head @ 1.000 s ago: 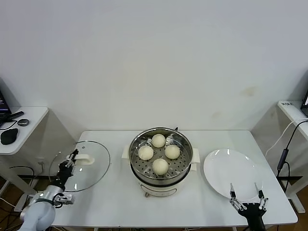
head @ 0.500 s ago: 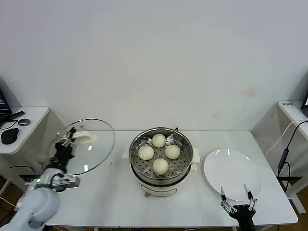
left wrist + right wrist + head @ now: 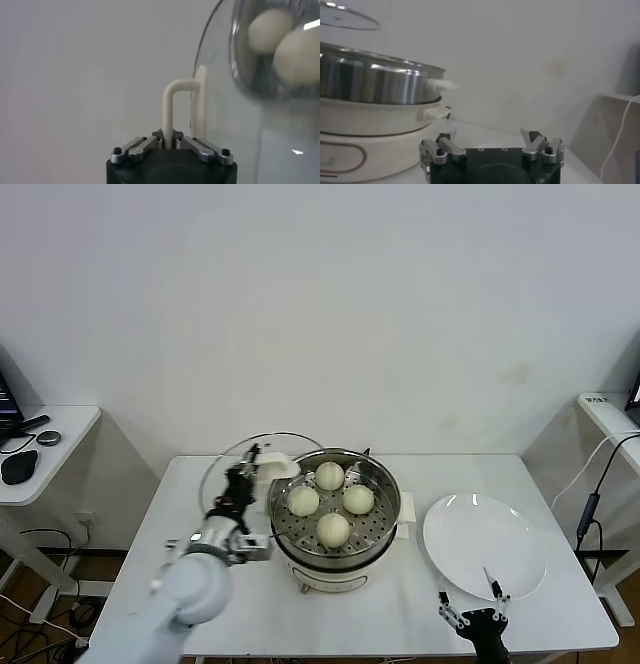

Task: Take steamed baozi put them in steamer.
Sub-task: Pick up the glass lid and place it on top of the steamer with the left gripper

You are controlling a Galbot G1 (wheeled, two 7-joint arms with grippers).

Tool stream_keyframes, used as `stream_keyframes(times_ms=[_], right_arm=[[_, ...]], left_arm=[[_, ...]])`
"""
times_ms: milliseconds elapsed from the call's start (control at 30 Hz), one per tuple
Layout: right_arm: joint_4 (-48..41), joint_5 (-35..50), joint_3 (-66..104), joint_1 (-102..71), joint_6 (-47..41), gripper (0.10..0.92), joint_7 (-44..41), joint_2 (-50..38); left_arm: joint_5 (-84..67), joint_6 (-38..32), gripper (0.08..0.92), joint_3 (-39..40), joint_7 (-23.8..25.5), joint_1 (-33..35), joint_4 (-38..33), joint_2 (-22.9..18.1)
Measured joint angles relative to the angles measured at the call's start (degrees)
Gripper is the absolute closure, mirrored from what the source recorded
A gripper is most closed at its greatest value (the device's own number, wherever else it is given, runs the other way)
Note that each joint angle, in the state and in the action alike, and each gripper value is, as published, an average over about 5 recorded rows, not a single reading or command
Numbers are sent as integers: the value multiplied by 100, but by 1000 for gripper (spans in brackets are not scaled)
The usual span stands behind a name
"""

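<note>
Steel shines at centre table: the steamer [image 3: 335, 519] stands there with all four baozi [image 3: 333, 529] already on its perforated tray, one toward the wall, two side by side in the middle, one toward the robot. So the loading looks finished, and the job in hand appears to be covering the pot.

Left gripper [image 3: 243, 480] hangs just beside the steamer's left rim, jaws clamped on the white handle [image 3: 176, 107] of the glass lid [image 3: 240, 469]. The lid is in the air, held roughly level, its near edge overlapping the steamer's left rim in the head view. Holding by the handle makes sense: it is the only part a narrow pinch can take, and it keeps the glass clear of the buns. Through the glass, the wrist camera catches two of them, blurred.

Right gripper [image 3: 470, 616] waits low at the table's front edge, well right of the steamer, jaws spread wide and holding nothing. Just beyond it lies the white plate [image 3: 485, 544], bare, which fits the buns having been moved over.

Next, I'd judge, the lid must move right and centre over the rim.
</note>
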Motion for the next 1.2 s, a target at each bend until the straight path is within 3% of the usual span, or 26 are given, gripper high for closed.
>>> stream_keyframes(times_ms=[367,1200], right_arm=[[-50,-139,-103,46,-8,203,4,2],[-136,-253,-148,40,53,203,29,-21]], left_arm=[[1167,228,828,949,473,-559,443,-815],[1901,335,828,1241,575,-502,969,-1576]])
